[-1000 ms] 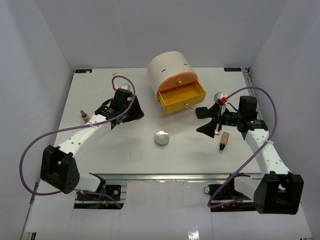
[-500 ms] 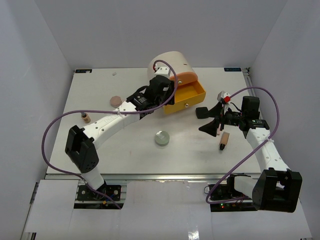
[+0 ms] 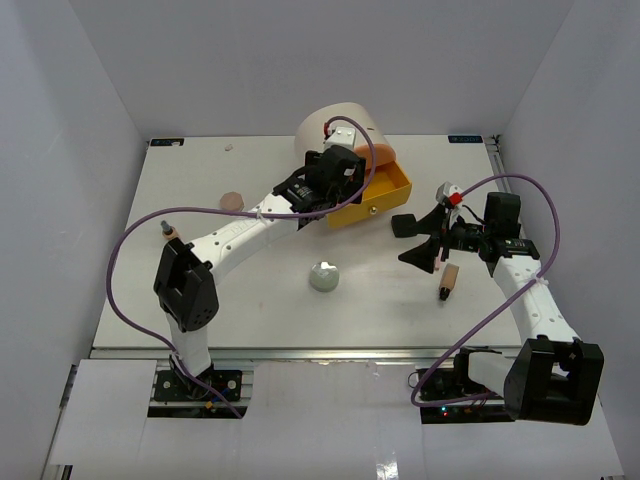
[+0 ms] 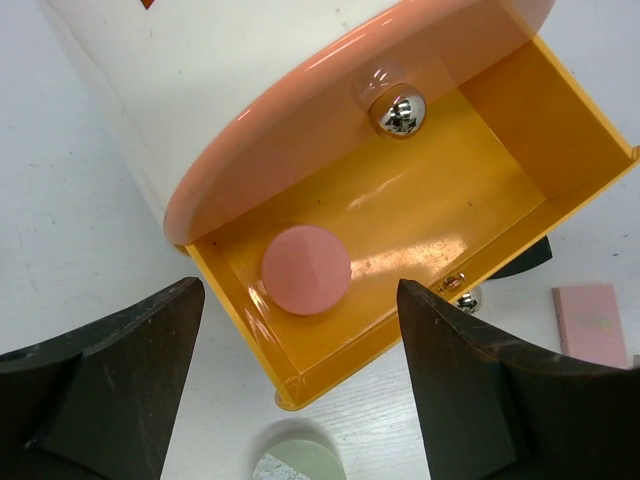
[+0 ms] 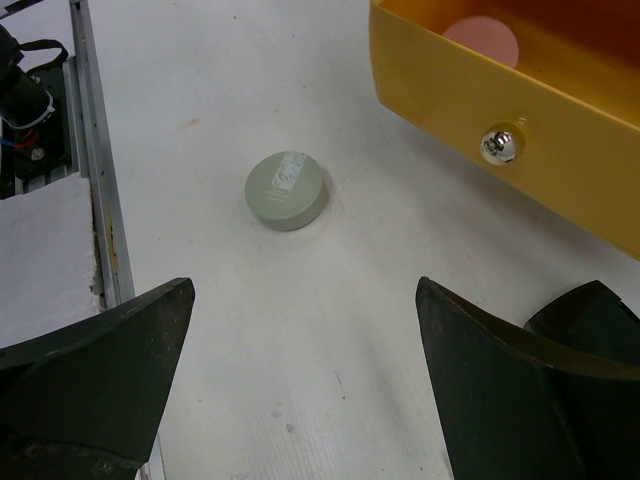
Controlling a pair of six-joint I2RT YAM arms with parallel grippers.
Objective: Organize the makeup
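Observation:
My left gripper (image 4: 300, 400) hangs open over the front corner of the pulled-out yellow drawer (image 4: 520, 150). A pink disc (image 4: 306, 269) lies loose on the drawer floor, apart from both fingers. A second pink disc (image 3: 232, 200) rests on the table at the left. The silver-white round compact (image 3: 323, 275) sits mid-table, also seen as the compact (image 5: 286, 190) ahead of my right gripper (image 5: 300, 400), which stands open and empty above bare table. A tan tube (image 3: 450, 280) lies by the right arm, another tan tube (image 3: 170, 232) at the far left. A pink flat palette (image 4: 592, 322) lies right of the drawer.
The big cream drum (image 3: 340, 128) stands at the back centre, its salmon drawer front (image 4: 330, 130) shut above the yellow one. My left arm (image 3: 240, 232) stretches diagonally across the table's left half. A metal rail (image 5: 95, 200) borders the near edge.

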